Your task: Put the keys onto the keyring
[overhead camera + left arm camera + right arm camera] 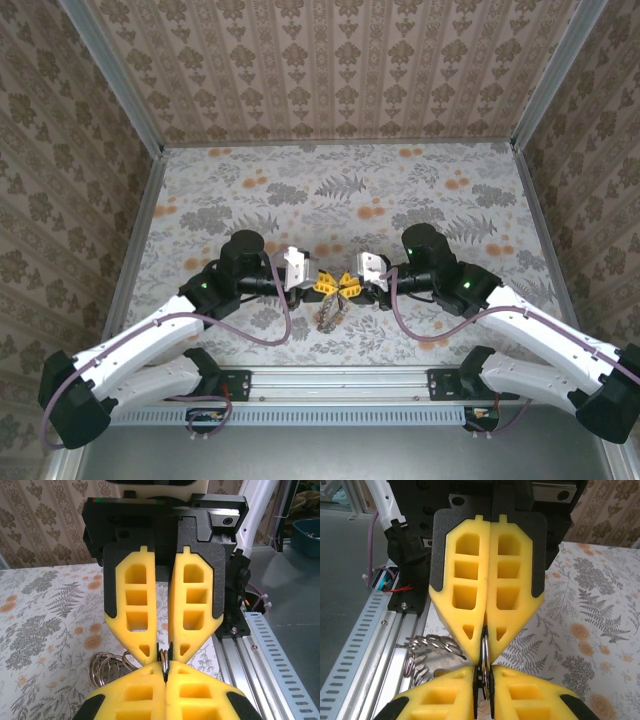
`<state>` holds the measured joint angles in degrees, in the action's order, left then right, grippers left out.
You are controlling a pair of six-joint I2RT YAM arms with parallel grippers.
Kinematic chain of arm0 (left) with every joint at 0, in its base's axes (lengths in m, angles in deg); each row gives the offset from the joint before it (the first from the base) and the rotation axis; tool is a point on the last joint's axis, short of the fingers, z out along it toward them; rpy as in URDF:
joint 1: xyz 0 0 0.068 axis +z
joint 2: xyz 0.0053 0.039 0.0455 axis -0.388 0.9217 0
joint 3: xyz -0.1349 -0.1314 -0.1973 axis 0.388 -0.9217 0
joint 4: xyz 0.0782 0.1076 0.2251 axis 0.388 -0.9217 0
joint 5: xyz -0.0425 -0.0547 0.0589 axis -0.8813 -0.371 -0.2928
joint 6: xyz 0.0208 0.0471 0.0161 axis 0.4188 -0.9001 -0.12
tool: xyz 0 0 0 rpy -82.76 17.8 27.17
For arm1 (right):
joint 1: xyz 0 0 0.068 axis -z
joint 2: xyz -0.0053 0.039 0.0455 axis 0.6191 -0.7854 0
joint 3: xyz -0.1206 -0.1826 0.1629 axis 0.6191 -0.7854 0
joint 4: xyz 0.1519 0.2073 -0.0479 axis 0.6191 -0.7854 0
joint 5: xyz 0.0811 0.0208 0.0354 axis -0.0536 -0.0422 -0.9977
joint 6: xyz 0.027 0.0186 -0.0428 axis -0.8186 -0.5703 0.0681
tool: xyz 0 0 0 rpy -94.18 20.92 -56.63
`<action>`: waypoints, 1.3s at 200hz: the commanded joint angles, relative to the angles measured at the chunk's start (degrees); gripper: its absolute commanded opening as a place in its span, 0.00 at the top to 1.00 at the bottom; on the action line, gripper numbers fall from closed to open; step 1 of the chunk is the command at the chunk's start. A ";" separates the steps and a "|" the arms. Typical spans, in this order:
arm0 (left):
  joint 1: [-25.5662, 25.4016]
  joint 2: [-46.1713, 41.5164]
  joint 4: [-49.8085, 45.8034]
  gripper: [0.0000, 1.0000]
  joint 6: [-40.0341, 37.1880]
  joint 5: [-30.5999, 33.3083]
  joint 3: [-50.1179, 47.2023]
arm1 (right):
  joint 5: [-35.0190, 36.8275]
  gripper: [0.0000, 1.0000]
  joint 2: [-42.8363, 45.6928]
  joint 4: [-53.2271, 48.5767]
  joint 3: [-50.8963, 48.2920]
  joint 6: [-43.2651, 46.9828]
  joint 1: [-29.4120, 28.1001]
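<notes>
The table cover is printed with grey ferns and orange flowers on a pale ground. The walls are papered beige with brown damask motifs. The left gripper and the right gripper are tipped in yellow on black backing. The keyring, at the frame's centre, is coloured dull silvery grey. The arms are cased white with black joints, and their cables are purple.

No word, label, brand, number or sign can be read in any of the views. Whatever marks are carried by the surfaces are patterns or bare parts, not lettering.
</notes>
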<state>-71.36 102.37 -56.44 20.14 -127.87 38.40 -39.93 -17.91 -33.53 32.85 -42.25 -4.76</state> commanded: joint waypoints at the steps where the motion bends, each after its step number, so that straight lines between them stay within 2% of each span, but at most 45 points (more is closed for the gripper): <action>1: 0.15 -1.10 6.51 1.00 1.49 -1.95 -0.59 | -1.78 0.93 -0.74 2.68 -0.45 -1.23 -0.05; 15: 0.19 -1.67 6.62 1.00 1.45 -1.51 -0.73 | -1.44 1.00 -1.18 2.03 -0.20 -1.15 0.03; 36: 0.18 -2.71 2.47 1.00 -0.34 1.32 -0.13 | -0.01 1.00 -1.38 0.36 0.34 -0.83 0.03; 50: 0.19 -3.63 -2.87 0.90 -2.53 5.09 0.66 | 1.85 1.00 -1.67 -2.06 1.22 0.01 0.05; 58: 0.06 -3.89 -5.90 0.75 -4.10 7.59 1.13 | 3.09 1.00 -2.02 -3.99 2.08 0.77 0.11; 63: -0.01 -4.14 -7.79 0.71 -4.85 10.13 1.41 | 3.90 1.00 -2.31 -5.25 2.62 1.18 0.06; 100: -0.88 -2.20 -15.83 0.70 -6.77 15.77 5.10 | 7.71 1.00 -4.69 -10.91 5.23 3.29 -0.15; 138: -2.36 2.16 -16.88 0.70 -6.07 14.82 7.32 | 8.32 1.00 -6.42 -10.04 5.99 2.31 -0.82; 166: -4.54 6.17 -19.35 0.70 -7.44 14.36 9.58 | 9.19 1.00 -7.01 -9.60 5.88 2.37 -0.90; 199: -5.70 9.19 -20.59 0.77 -7.54 15.29 11.31 | 9.03 1.00 -6.44 -9.44 5.46 2.17 -0.92; 214: -5.89 9.36 -20.16 0.85 -7.67 15.06 11.46 | 9.12 1.00 -6.19 -9.56 5.44 2.28 -0.92; 226: -5.94 9.32 -20.47 1.00 -8.14 15.16 11.79 | 8.46 1.00 -5.91 -9.48 5.27 2.36 -0.89; 252: -5.93 9.04 -21.86 1.00 -9.46 15.00 12.59 | 7.77 1.00 -5.19 -8.91 4.46 2.49 -0.84; 260: -5.95 8.74 -21.94 1.00 -9.94 14.33 12.59 | 7.74 0.91 -4.85 -8.55 3.96 2.42 -0.75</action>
<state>-76.45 111.31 -76.81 12.41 -111.91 48.89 -31.14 -24.51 -44.35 36.50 -40.24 -5.19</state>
